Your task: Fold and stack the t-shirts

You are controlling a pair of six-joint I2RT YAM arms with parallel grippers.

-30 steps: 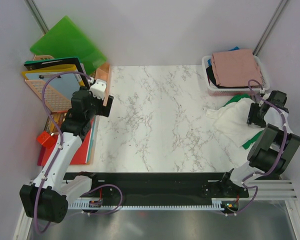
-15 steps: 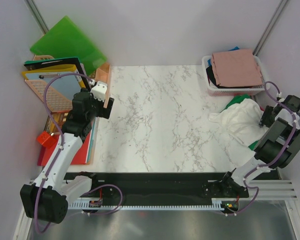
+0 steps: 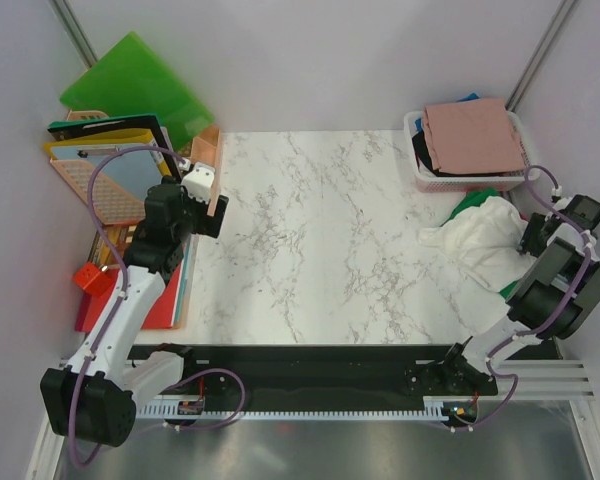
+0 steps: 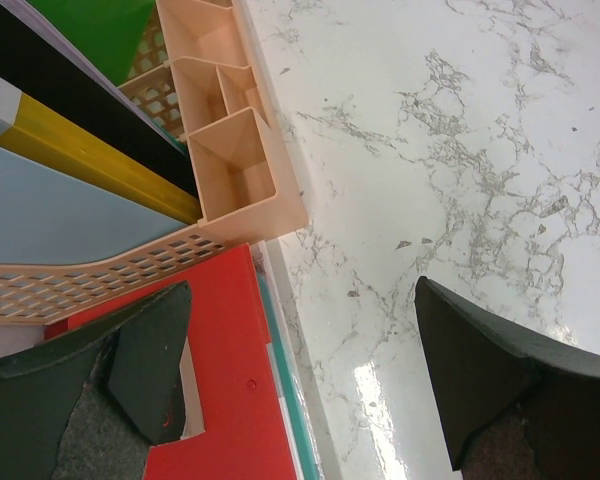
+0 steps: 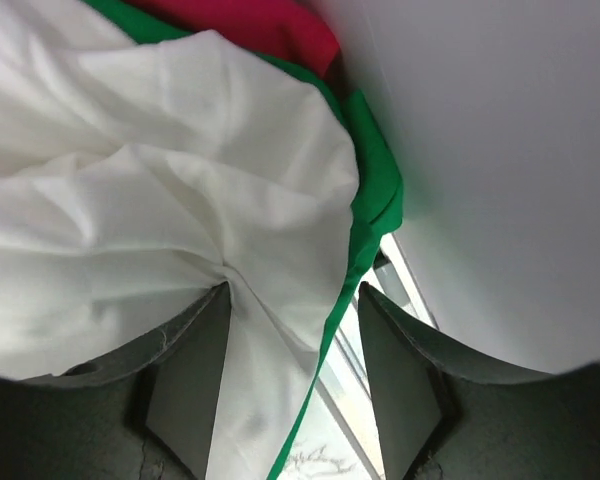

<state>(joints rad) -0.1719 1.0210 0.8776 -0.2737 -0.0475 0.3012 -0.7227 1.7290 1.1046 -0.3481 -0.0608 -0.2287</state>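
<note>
A crumpled white t-shirt [image 3: 483, 241] lies at the table's right side on top of a green t-shirt [image 3: 466, 203]. My right gripper [image 3: 533, 238] is at the pile's right edge, close to the wall. In the right wrist view its jaws [image 5: 292, 345] stand open, with a fold of the white t-shirt [image 5: 180, 180] and the green t-shirt's hem [image 5: 365, 215] running loosely between them. A folded dusty pink t-shirt [image 3: 472, 135] tops the shirts in the white basket [image 3: 413, 152]. My left gripper [image 3: 211, 203] hangs open and empty [image 4: 300, 345] over the table's left edge.
Stiff folders and peach plastic trays [image 3: 100, 165] crowd the left side, with a green folder [image 3: 135, 85] leaning on the wall and a red folder [image 4: 230, 380] under the left fingers. Red cloth [image 5: 250, 20] shows beyond the green shirt. The right wall is very near the right gripper.
The right gripper has moved right toward the wall along the shirt pile, and its jaws have narrowed a little. The white t-shirt has shifted slightly. The left arm is still.
</note>
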